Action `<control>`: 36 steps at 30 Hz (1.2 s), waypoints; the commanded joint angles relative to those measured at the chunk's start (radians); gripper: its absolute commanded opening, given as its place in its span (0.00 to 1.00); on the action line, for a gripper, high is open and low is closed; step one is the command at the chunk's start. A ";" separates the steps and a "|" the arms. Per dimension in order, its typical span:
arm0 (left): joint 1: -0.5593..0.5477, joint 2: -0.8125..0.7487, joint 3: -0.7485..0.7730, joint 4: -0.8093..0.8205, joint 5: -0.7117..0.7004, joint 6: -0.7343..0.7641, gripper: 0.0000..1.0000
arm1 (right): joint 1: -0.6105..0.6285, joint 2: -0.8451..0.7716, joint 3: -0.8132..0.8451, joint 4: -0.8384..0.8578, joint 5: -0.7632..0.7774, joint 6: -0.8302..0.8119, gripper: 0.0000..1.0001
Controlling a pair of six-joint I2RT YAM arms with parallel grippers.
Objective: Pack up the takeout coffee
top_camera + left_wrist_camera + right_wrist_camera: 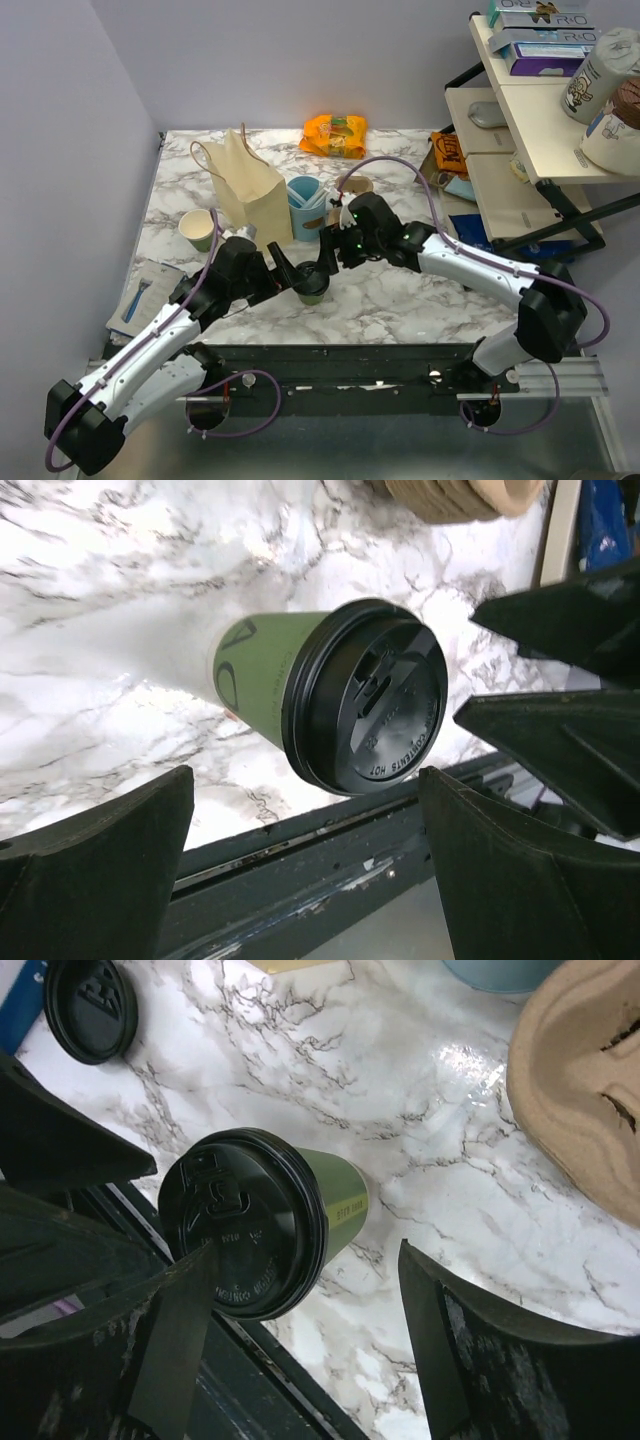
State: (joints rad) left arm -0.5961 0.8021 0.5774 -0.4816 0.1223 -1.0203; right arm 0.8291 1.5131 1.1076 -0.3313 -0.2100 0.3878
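Black fingers (95, 870) of the left claw (305, 780) stand wide, released, on either side of the cup (255, 665); the right claw (300, 1270) is likewise released, holding nothing (1 finger sits very close to the lid (240, 1220)); the cup stands upright, lidded, near the table's (400, 290) front edge, with the bag (250, 190) behind; with 2 claws crowding it, a nudge could tip it or push it off.

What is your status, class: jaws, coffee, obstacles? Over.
Left jaws open, right jaws open, flanking takeout coffee. Coffee upright on table, lidded, not bagged. Blue cup stands beside paper bag.
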 commanded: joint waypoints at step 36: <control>0.032 0.175 -0.126 0.261 0.108 -0.029 0.82 | 0.051 -0.004 -0.351 0.423 -0.037 0.453 0.43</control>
State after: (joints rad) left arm -0.5686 0.9775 0.5179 -0.2535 0.1753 -1.0241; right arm 0.8719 1.4616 0.7979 0.0608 -0.2058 0.8471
